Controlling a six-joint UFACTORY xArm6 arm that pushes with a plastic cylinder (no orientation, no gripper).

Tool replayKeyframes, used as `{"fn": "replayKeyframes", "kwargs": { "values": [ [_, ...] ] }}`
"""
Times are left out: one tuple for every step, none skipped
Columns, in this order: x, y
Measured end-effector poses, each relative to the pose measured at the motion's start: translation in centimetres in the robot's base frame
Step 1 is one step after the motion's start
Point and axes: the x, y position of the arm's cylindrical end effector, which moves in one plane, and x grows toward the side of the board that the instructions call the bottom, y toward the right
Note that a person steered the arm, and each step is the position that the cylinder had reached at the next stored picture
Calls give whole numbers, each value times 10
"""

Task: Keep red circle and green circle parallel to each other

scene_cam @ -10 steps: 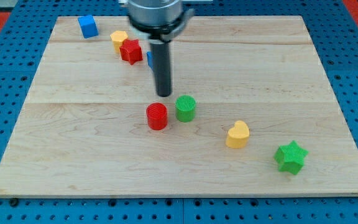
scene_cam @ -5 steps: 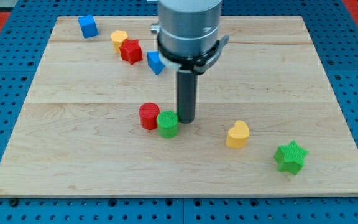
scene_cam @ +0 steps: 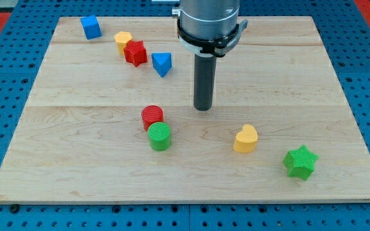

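The red circle (scene_cam: 152, 117) stands left of the board's middle. The green circle (scene_cam: 160, 136) touches it, just below and slightly to its right. My tip (scene_cam: 203, 108) is on the board to the right of both circles, a little higher than the red circle, a clear gap apart and touching no block.
A yellow heart (scene_cam: 245, 138) and a green star (scene_cam: 300, 162) lie at the lower right. A blue triangle (scene_cam: 162, 63), a red star (scene_cam: 134, 52), a yellow block (scene_cam: 123, 42) and a blue cube (scene_cam: 90, 27) lie at the upper left of the wooden board (scene_cam: 313, 77).
My tip swung to the right side of the green circle, pushed it down-left until it sat under the red circle, then drew back up and right. The red circle shifted slightly left.
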Motion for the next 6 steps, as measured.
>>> {"fn": "replayKeyframes", "kwargs": {
  "values": [
    [4, -3],
    [10, -16],
    [12, -27],
    [11, -63],
    [13, -105],
    [22, -119]
  ]
}}
